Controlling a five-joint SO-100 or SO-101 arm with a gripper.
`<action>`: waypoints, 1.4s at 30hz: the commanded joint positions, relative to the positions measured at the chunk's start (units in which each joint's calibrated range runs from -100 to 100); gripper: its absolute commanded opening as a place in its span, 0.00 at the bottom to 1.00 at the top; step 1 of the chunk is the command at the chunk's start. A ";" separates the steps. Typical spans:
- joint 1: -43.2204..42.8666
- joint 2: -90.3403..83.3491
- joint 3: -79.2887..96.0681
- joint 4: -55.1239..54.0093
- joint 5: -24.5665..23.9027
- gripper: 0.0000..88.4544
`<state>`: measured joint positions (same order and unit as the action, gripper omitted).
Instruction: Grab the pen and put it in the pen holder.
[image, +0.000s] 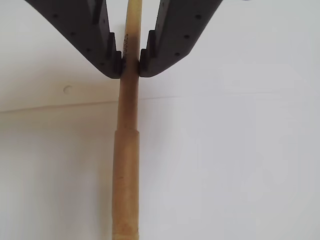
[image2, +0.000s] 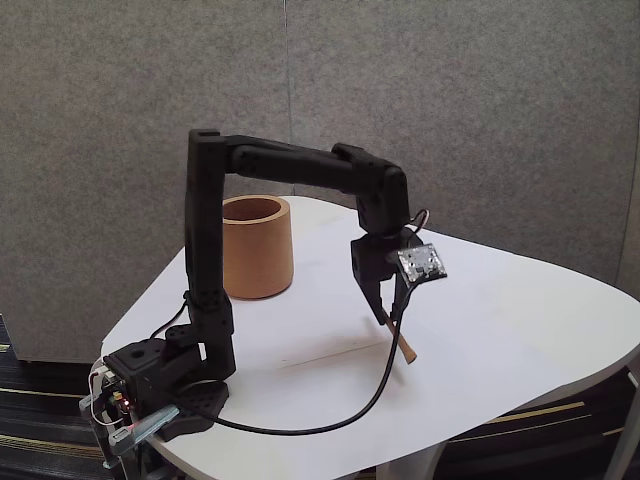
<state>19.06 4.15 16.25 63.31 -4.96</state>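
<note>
Pen (image: 127, 150): tan wood-coloured stick, pinched between the two fingertips in the wrist view; thinner upper section runs up past the jaws, thicker lower section widens at a step further down. Faint print is seen on the shaft at the pinch point, unreadable.
Pen place (image2: 401, 342): in the fixed view it is held tilted, lower end at or just above the tabletop, contact cannot be told; well apart from the pen holder, on its right.
Gripper (image: 130, 61): black, pressed together on the pen from both sides; pointed down at the table in the fixed view (image2: 385, 312).
Table (image2: 500, 330): white, rounded top.
Cable (image2: 330, 420): black, looped across the table in front of the pen holder.
Pen holder (image2: 257, 247): brown cylindrical cup, upright, seen behind the arm's upright link.
Backdrop (image2: 480, 110): grey panels behind the pen holder.
</note>
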 joint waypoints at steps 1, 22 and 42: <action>-0.25 -9.80 -0.99 0.93 0.19 0.01; -16.13 -41.20 -0.54 0.93 4.51 0.01; -27.70 -60.55 24.91 0.08 10.99 0.01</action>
<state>-8.19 -53.94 39.80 64.15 5.35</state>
